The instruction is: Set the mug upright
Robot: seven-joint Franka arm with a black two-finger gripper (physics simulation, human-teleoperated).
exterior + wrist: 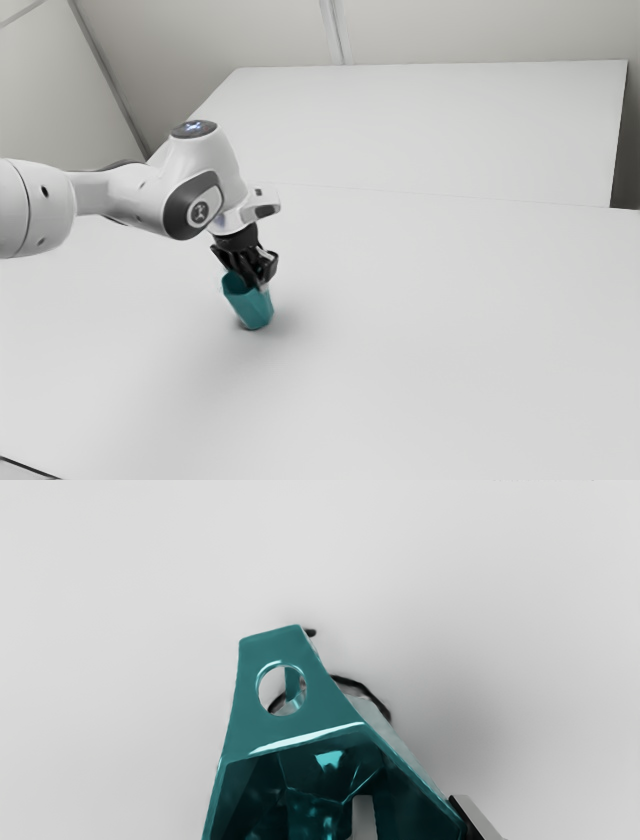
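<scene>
The teal mug (pixel 248 303) leans mouth-up at the white table (pixel 400 330), its mouth toward the exterior view's left. The gripper (pixel 260 284) appears to pinch its wall, one finger inside (pixel 364 819), the other outside (pixel 481 820), presumably so the wrist can steer its tilt. The wall hides where the pads meet it, and whether the base touches the table I cannot tell
</scene>
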